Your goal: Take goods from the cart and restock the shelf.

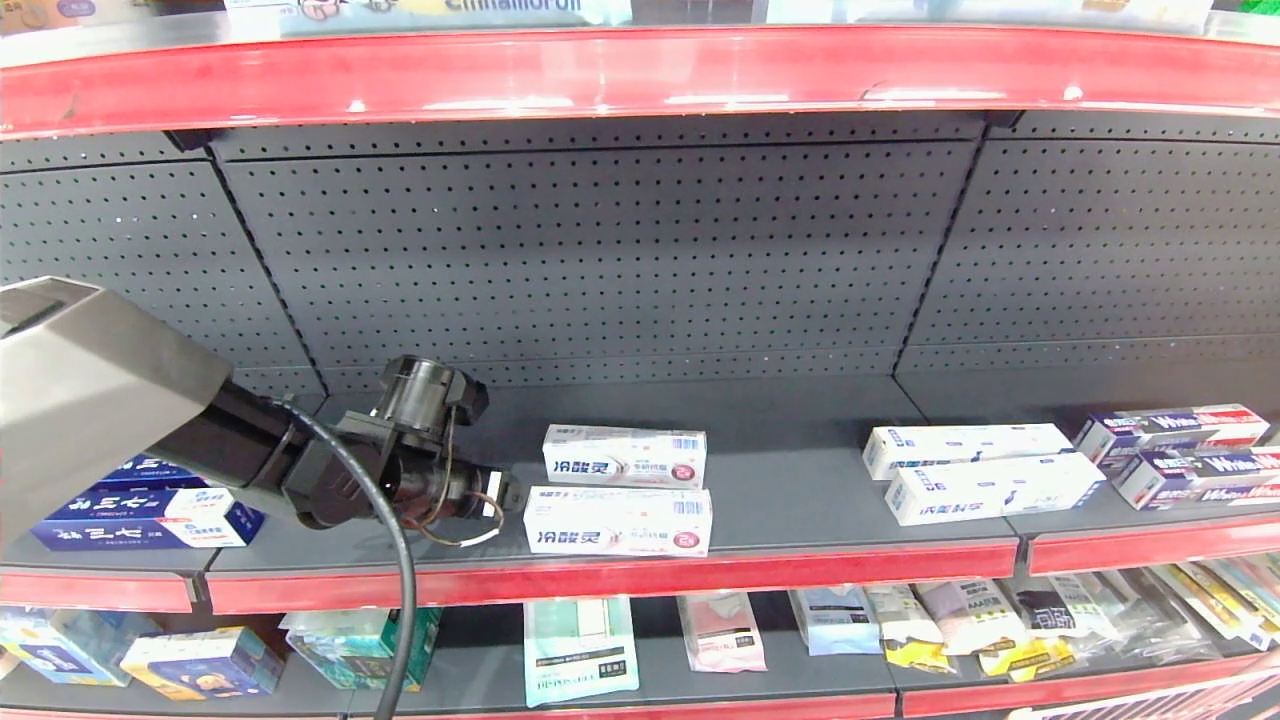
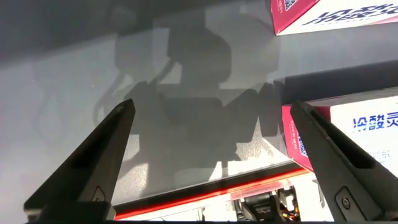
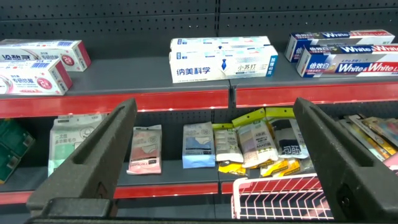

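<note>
The left pincer (image 1: 503, 497) hangs low over the shelf (image 1: 800, 480) with its fingers apart and nothing between them. One finger (image 2: 329, 149) is just beside the end of the front toothpaste box (image 1: 618, 521), which lies flat along the red lip (image 1: 600, 578) with its twin (image 1: 625, 456) just behind it. To my eye this box is already set down. The careful thing now is to draw the arm straight back and up with the fingers wide, so that neither snags the box end and skews it (it sits close to the edge, and a nudge could tip it off). The right pincer (image 3: 216, 102) is apart and empty too, near the cart's wire basket (image 3: 273, 182).
</note>
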